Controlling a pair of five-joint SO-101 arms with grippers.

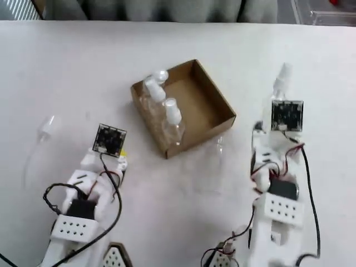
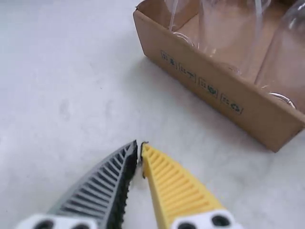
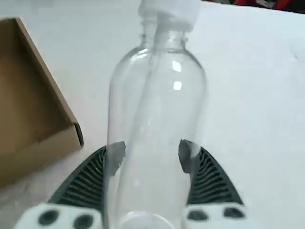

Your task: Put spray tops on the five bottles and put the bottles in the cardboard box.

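Our right gripper (image 3: pixel 152 153) clamps a capped clear bottle (image 3: pixel 157 105) beside the cardboard box (image 3: pixel 28 119). Our left gripper (image 2: pixel 139 153) is closed on nothing, low over the worktop (image 2: pixel 57 71). We judge the task roughly midway. The high view adds capped bottles in the box (image 1: pixel 167 114) and a loose spray top (image 1: pixel 47 125); the right wrist view adds the grip itself.
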